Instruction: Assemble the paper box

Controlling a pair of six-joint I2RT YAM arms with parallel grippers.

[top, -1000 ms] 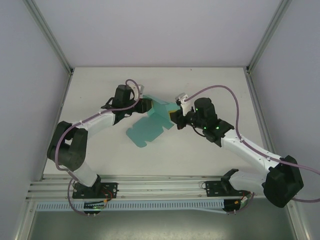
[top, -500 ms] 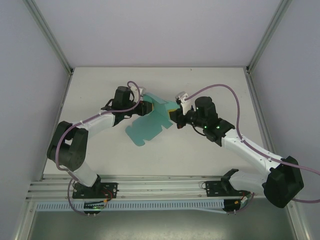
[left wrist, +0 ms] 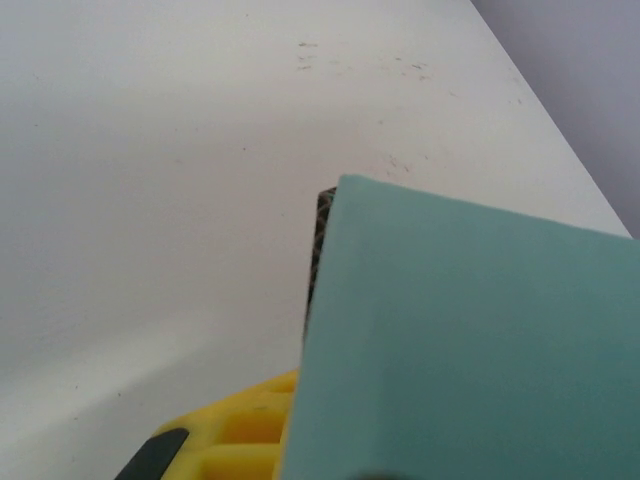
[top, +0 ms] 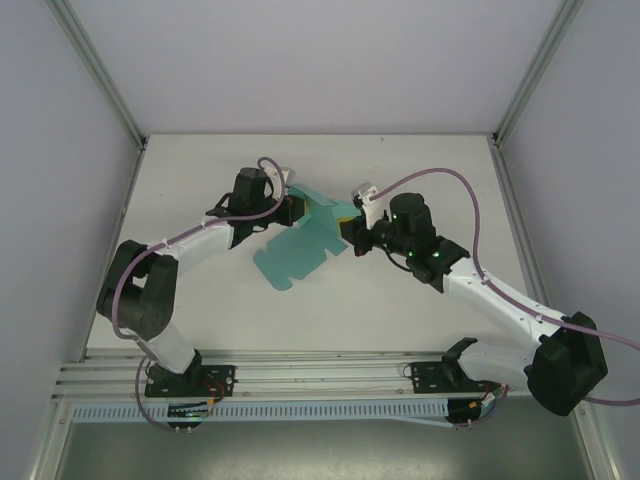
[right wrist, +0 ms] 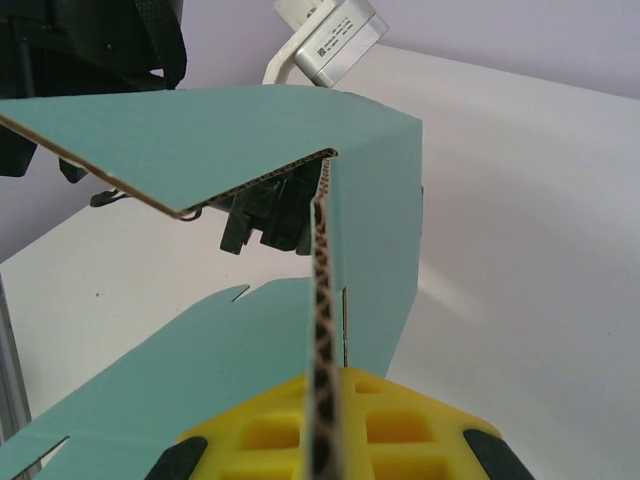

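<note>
A white table (top: 200, 300) sits inside a pale-walled enclosure with metal rails at its corners, and both arms reach in from the near edge to meet around its middle. Between them is the paper box (top: 300, 250), not yet a box. It is a teal die-cut sheet whose broad lower panel, with its tabs, trails toward the near-left, while its far end is raised and creased.

The right gripper (top: 347, 236) is clamped on the sheet. In its wrist view the corrugated edge of an upright panel (right wrist: 375, 215) stands pinched between the yellow pads (right wrist: 260, 430).

Over the last second the left gripper (top: 291, 211) has barely moved, and the raised far flap looks much as it did. In the left wrist view the teal sheet (left wrist: 470, 340) lies against one yellow pad (left wrist: 235, 430) and covers the rest, so I cannot tell whether those jaws are pinched on it or merely alongside.

My reading is that a first wall is being folded up against the right-hand hold, and most of the assembly is still to come.
</note>
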